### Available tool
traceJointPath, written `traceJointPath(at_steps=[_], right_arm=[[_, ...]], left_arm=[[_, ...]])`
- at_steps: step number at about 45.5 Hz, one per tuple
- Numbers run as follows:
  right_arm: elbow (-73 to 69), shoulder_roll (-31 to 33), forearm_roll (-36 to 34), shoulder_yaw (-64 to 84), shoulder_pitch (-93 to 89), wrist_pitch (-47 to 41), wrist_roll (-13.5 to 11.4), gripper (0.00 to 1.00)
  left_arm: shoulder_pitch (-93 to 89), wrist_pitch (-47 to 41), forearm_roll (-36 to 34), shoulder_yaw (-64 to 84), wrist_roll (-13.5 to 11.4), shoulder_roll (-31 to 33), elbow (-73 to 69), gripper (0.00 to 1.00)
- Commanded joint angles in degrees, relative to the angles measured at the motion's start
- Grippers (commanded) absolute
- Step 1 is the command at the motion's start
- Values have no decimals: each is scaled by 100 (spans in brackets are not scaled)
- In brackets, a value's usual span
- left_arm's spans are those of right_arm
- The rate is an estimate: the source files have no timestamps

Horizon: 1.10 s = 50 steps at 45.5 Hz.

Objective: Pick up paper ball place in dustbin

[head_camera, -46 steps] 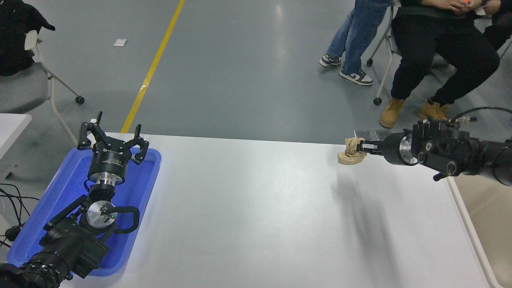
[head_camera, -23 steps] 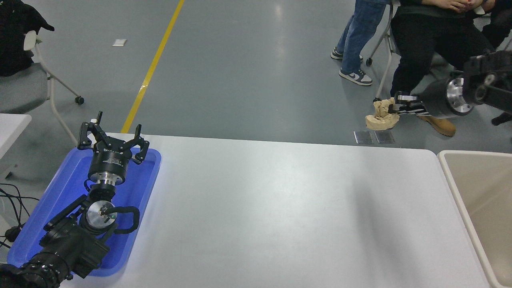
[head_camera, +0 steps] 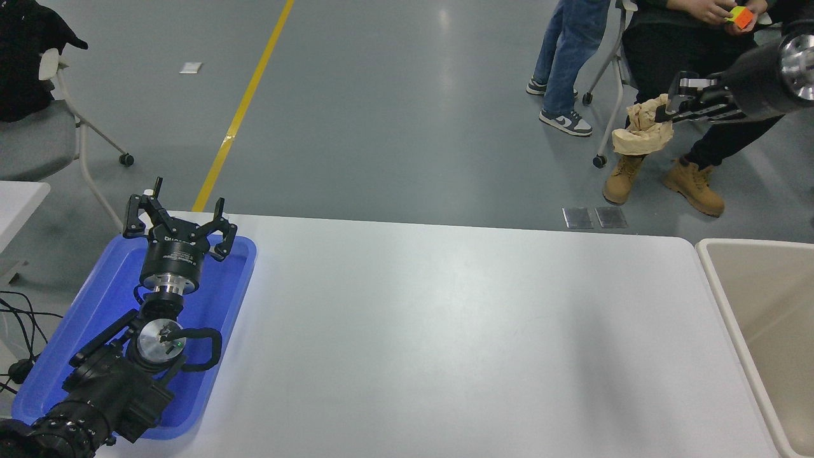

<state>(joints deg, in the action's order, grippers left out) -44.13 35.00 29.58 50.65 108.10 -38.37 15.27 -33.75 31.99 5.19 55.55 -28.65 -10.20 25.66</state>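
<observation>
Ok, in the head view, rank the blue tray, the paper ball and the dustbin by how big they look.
Largest to smallest as they look:
1. Blue tray, partly hidden by the parked left arm.
2. Dustbin, cut off by the picture's edge, so its rank against the tray is unsure.
3. Paper ball, held high in the right pincer.

You have two black grippers: the left gripper (head_camera: 180,219) and the right gripper (head_camera: 668,109). There is one paper ball (head_camera: 643,129), one dustbin (head_camera: 712,267), one blue tray (head_camera: 95,299) and one white table (head_camera: 445,343). Two people sit beyond it, and one empty chair (head_camera: 38,137).
</observation>
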Motion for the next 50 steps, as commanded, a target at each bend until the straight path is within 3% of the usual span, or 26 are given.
traceJointPath(at_steps=[1, 13, 28, 50], right_arm=[[98, -2, 91, 51, 1, 5, -33, 0], [941, 42, 30, 437, -781, 620, -59, 0], [2681, 244, -31, 358, -2240, 664, -59, 0], [4624, 244, -1350, 165, -4789, 1340, -147, 0]], left_arm=[[0, -9, 0, 0, 0, 0, 0, 100], [0, 0, 0, 0, 0, 0, 0, 100], [0, 0, 0, 0, 0, 0, 0, 100], [0, 0, 0, 0, 0, 0, 0, 100]])
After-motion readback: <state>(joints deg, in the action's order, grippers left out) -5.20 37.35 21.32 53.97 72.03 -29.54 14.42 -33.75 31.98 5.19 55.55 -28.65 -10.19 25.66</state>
